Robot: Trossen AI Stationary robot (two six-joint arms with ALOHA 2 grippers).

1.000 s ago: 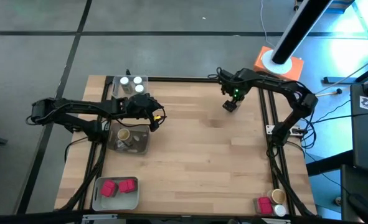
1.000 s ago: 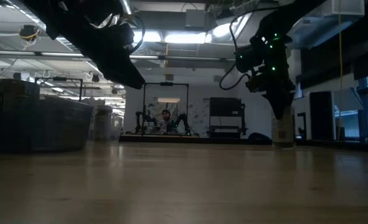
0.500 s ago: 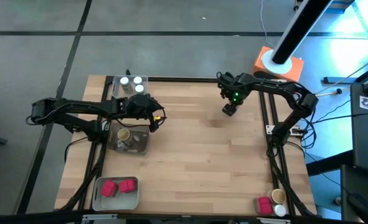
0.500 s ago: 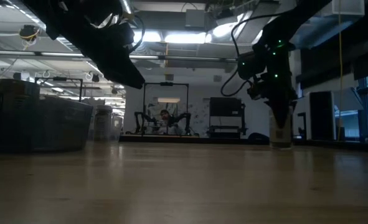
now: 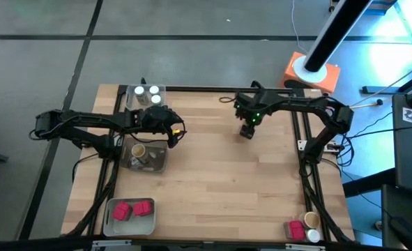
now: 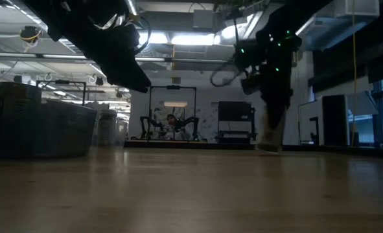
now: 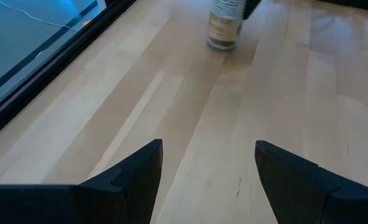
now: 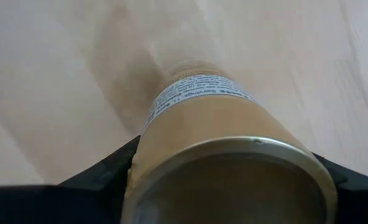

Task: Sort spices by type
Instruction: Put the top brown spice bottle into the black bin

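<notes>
**Tan-lidded jar carried toward the left-side trays**

Right tool (image 5: 246, 130) clamped on a round spice jar (image 8: 224, 146), fingers flanking it on both sides in the right wrist view, tan lid nearest the camera, printed label wrapping the body. Jar's long axis roughly upright, hanging under the tool just above the worktop (image 5: 219, 181) near the back edge, right of centre; seen also in the left wrist view (image 7: 224, 25) and, blurred, in the low view (image 6: 269, 133).

Left tool (image 7: 205, 168) standing apart and empty, hovering over the left side of the worktop between the clear tray with three white-lidded jars (image 5: 146, 91) and the grey tray (image 5: 157, 164) holding one tan-lidded jar (image 5: 139, 150).

Deciding relation: grey tray lying well apart from the held jar, across the worktop toward the left arm and slightly nearer the front. Left arm far nearer that tray; right arm needing a long reach, or a set-down or handover midway. Probable risk: the two arms crowding each other over the tray.

Elsewhere: two pink boxes (image 5: 132, 209) in a tray at the front left corner; a few unsorted containers (image 5: 303, 226) at the front right corner
</notes>
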